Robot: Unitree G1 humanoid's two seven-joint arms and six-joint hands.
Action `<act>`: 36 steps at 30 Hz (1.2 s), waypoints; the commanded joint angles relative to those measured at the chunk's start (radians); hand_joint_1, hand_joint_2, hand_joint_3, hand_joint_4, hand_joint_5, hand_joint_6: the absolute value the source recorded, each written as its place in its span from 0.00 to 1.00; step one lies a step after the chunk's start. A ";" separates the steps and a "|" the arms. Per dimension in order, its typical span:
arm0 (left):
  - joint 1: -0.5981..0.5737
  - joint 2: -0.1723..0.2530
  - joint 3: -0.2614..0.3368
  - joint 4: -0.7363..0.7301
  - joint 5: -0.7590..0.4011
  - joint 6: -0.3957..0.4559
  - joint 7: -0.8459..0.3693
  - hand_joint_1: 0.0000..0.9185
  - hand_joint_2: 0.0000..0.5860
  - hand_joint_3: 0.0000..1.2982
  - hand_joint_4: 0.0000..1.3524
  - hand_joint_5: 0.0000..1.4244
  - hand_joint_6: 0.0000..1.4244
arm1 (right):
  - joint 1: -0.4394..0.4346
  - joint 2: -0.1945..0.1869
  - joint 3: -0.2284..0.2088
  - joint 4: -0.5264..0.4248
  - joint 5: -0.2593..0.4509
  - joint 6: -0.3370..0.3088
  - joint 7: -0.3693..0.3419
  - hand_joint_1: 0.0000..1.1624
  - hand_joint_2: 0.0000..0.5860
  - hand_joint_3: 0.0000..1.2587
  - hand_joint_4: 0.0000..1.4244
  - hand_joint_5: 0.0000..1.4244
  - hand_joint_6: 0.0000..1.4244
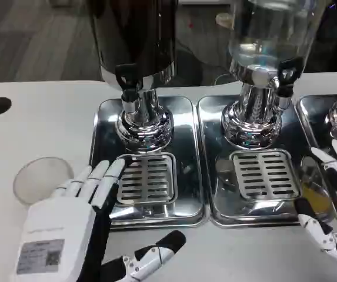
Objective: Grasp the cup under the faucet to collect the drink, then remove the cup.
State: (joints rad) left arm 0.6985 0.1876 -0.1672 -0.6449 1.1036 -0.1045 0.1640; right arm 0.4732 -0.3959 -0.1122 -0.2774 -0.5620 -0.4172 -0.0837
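1. The clear plastic cup [40, 178] stands on the white table [33, 117] near its left edge, just left of the left drip tray [189, 147], well short of the black faucet [127, 79] of the dark dispenser [136, 35]; it looks empty
2. The left hand [77, 217] lies just right of the cup with its fingers [100, 176] stretched apart over the tray's front-left corner and grille [147, 178]; it holds nothing, and whether it touches the cup's rim I cannot tell
3. The right hand [333, 200] rests at the right edge of the table beside the middle drip tray [212, 176], fingers spread, holding nothing; part of it is cut off by the frame
4. The clear dispenser [268, 35] stands on the middle tray with its own tap [286, 73]
5. Judged from this, the grasp is not yet made, so the cup has yet to be carried under a faucet
6. Risk: the cup is thin and light, so a sideways brush from the fingers could tip or push it towards the table's left edge
7. Risk: too hard a squeeze may buckle the wall
8. Risk: a cup set off-centre on the grille would let the drink miss it and run into the tray
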 commanded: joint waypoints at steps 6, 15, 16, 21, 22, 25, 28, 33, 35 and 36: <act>0.019 0.003 -0.002 -0.017 -0.010 0.001 -0.002 0.00 0.14 0.11 0.02 0.09 0.15 | 0.008 0.004 -0.009 -0.010 0.024 0.001 0.003 0.40 0.69 0.13 0.00 0.00 0.00; 0.023 0.002 -0.001 -0.023 -0.012 -0.001 0.000 0.00 0.14 0.11 0.03 0.09 0.15 | 0.014 0.003 -0.009 -0.008 0.031 -0.007 0.000 0.40 0.70 0.13 0.00 0.00 0.00; 0.023 0.002 -0.001 -0.023 -0.013 -0.001 0.000 0.00 0.14 0.11 0.03 0.09 0.15 | 0.016 0.004 -0.008 -0.009 0.032 -0.008 0.000 0.40 0.70 0.13 0.00 0.00 0.00; 0.028 0.003 0.001 -0.022 -0.018 -0.003 0.003 0.00 0.14 0.11 0.03 0.10 0.15 | 0.022 0.004 -0.007 -0.003 0.035 -0.010 -0.002 0.40 0.70 0.13 0.00 0.00 0.00; 0.029 0.003 0.002 -0.022 -0.021 -0.003 0.005 0.00 0.14 0.11 0.03 0.10 0.15 | 0.022 0.003 -0.006 -0.004 0.034 -0.011 -0.001 0.40 0.70 0.13 0.00 0.00 0.00; 0.030 0.004 0.005 -0.021 -0.026 -0.005 0.007 0.00 0.14 0.11 0.03 0.10 0.15 | 0.024 0.004 -0.006 -0.009 0.034 -0.011 0.000 0.40 0.70 0.13 0.00 0.00 0.00; 0.032 0.007 0.009 -0.016 -0.036 -0.006 0.012 0.00 0.14 0.11 0.03 0.10 0.15 | 0.027 0.007 -0.005 -0.020 0.037 -0.009 0.002 0.40 0.70 0.13 0.00 0.00 0.00; 0.036 0.009 0.020 -0.016 -0.044 -0.006 0.014 0.00 0.15 0.11 0.03 0.10 0.16 | 0.034 0.007 -0.006 -0.023 0.043 -0.013 0.001 0.40 0.70 0.13 0.00 0.00 0.00; 0.038 0.008 0.023 -0.021 -0.044 -0.006 0.014 0.00 0.15 0.11 0.03 0.10 0.16 | 0.035 0.006 -0.006 -0.020 0.045 -0.014 0.001 0.40 0.70 0.13 0.00 0.00 0.00; 0.039 0.008 0.025 -0.023 -0.045 -0.007 0.014 0.00 0.15 0.11 0.03 0.10 0.16 | 0.036 0.005 -0.006 -0.018 0.047 -0.015 0.001 0.40 0.70 0.13 0.00 0.00 0.00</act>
State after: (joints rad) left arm 0.7336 0.1907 -0.1503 -0.6560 1.0672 -0.1053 0.1667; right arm 0.5029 -0.3920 -0.1124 -0.2849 -0.5226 -0.4185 -0.0836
